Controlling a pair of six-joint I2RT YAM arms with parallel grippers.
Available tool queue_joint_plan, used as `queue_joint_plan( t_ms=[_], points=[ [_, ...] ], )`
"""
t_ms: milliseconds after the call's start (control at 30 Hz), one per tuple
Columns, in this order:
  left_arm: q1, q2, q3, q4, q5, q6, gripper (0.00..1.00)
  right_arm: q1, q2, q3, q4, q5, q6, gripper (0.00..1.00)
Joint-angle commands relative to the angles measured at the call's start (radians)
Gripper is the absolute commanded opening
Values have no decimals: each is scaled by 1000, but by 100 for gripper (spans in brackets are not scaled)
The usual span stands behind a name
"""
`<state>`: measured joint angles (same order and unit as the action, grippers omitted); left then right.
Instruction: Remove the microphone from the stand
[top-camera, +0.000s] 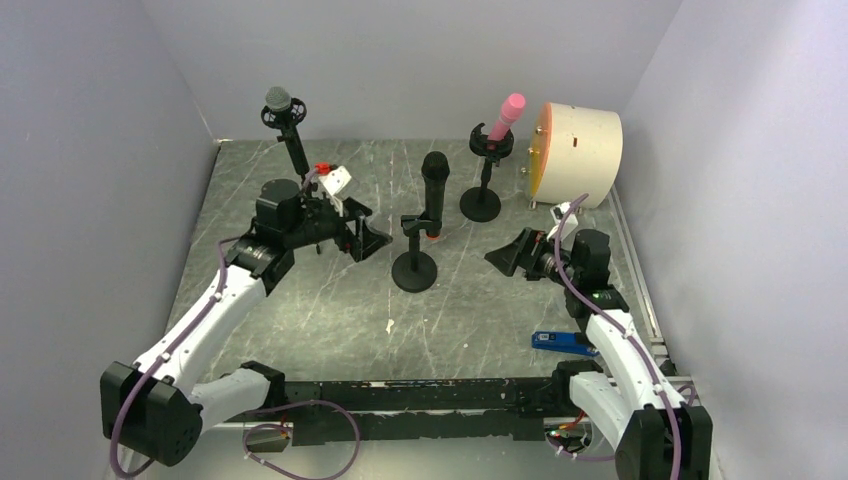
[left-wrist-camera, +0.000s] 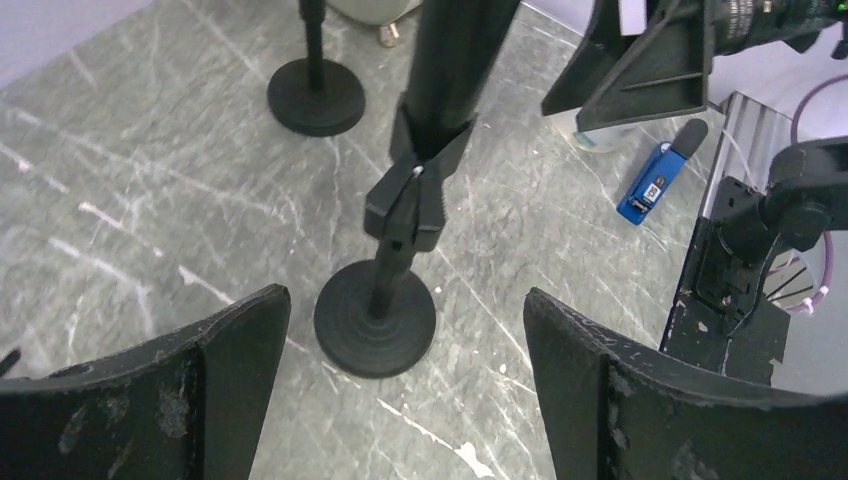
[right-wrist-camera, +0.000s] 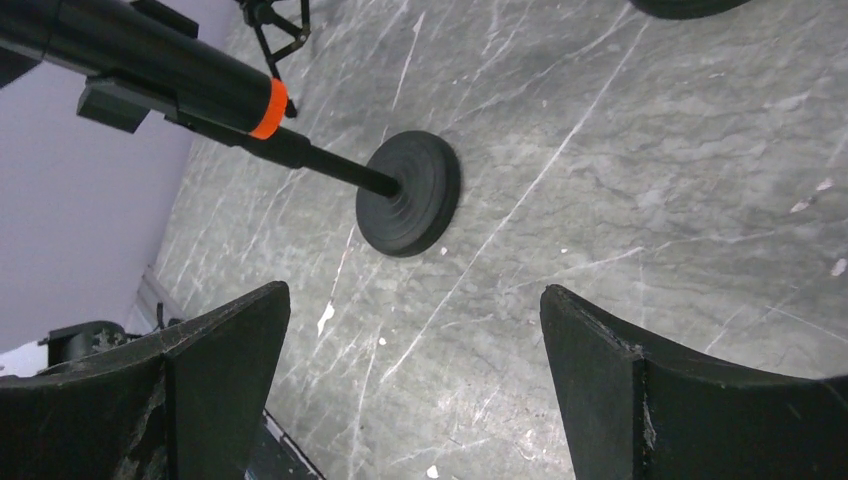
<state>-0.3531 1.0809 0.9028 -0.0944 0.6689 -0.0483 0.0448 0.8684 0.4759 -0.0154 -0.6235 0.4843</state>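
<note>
A black microphone (top-camera: 435, 180) with an orange ring stands upright in the clip of a black stand (top-camera: 414, 270) at the table's middle. My left gripper (top-camera: 370, 240) is open and empty just left of that stand. My right gripper (top-camera: 505, 255) is open and empty to its right. In the left wrist view the open gripper (left-wrist-camera: 405, 295) faces the microphone (left-wrist-camera: 465, 50), its clip (left-wrist-camera: 410, 195) and the round base (left-wrist-camera: 375, 318). In the right wrist view the open gripper (right-wrist-camera: 412, 290) faces the microphone (right-wrist-camera: 150, 65) and the base (right-wrist-camera: 410, 195).
A grey-headed microphone (top-camera: 278, 98) stands on a stand at the back left. A pink microphone (top-camera: 507, 115) stands on a stand at the back right. A cream drum (top-camera: 580, 150) lies beside it. A blue device (top-camera: 563, 342) lies near the right arm's base.
</note>
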Motion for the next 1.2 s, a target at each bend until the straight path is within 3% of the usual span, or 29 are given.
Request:
queue_joint_plan(
  t_ms=[0, 533, 733, 833, 1000, 1100, 1167],
  points=[
    [-65, 27, 5, 112, 23, 89, 90, 2, -20, -31, 112, -69, 35, 99],
    [-189, 180, 56, 195, -125, 149, 88, 13, -16, -68, 169, -121, 73, 99],
    [-209, 236, 120, 145, -155, 197, 71, 22, 1, -54, 182, -145, 91, 98],
    [-217, 232, 100, 166, -167, 200, 50, 26, -6, -53, 183, -142, 87, 98],
    [-225, 225, 95, 116, -165, 220, 33, 35, -3, -32, 181, -151, 86, 98],
    [-226, 219, 90, 96, -162, 224, 31, 46, 0, -24, 193, -151, 87, 98],
    [-228, 217, 88, 82, -156, 224, 39, 56, 6, -22, 207, -151, 93, 98]
  ],
)
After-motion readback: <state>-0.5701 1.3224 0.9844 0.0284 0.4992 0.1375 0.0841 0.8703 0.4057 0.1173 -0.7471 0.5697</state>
